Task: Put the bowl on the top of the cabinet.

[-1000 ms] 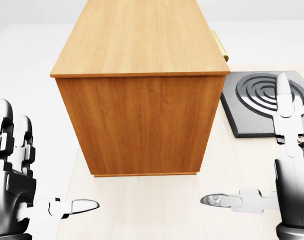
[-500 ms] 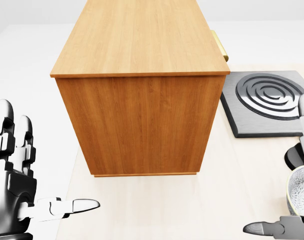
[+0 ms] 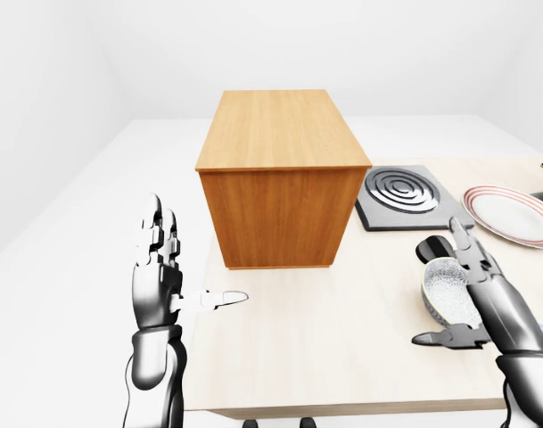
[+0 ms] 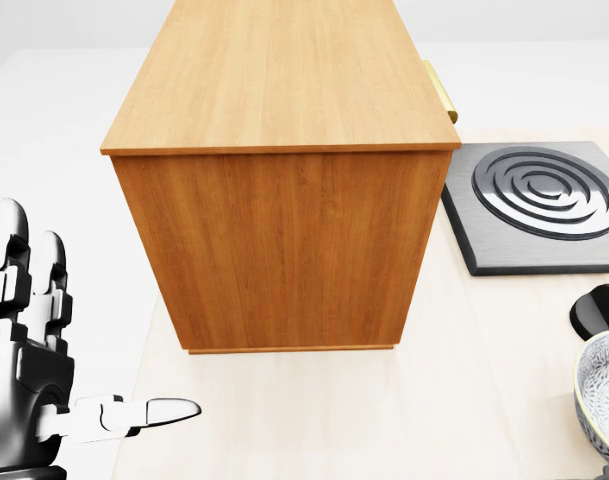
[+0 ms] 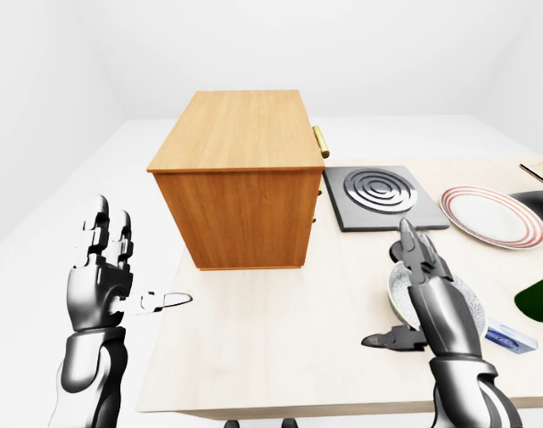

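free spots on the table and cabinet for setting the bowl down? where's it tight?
The cabinet top is fully bare. The table is bare from the cabinet's base down to its bottom edge, between the open left hand and the bowl. Crowded at right: hotplate, plate and bowl sit close, with the open right hand at the bowl.

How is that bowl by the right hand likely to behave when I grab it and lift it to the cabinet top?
The bowl looks rigid and glazed, so it probably won't flex but may slip between the right hand's smooth metal fingers. Its rounded wall suggests it could tilt if pinched on one rim only. It looks empty, so likely light. The cabinet top is flat, so it should sit steady there.
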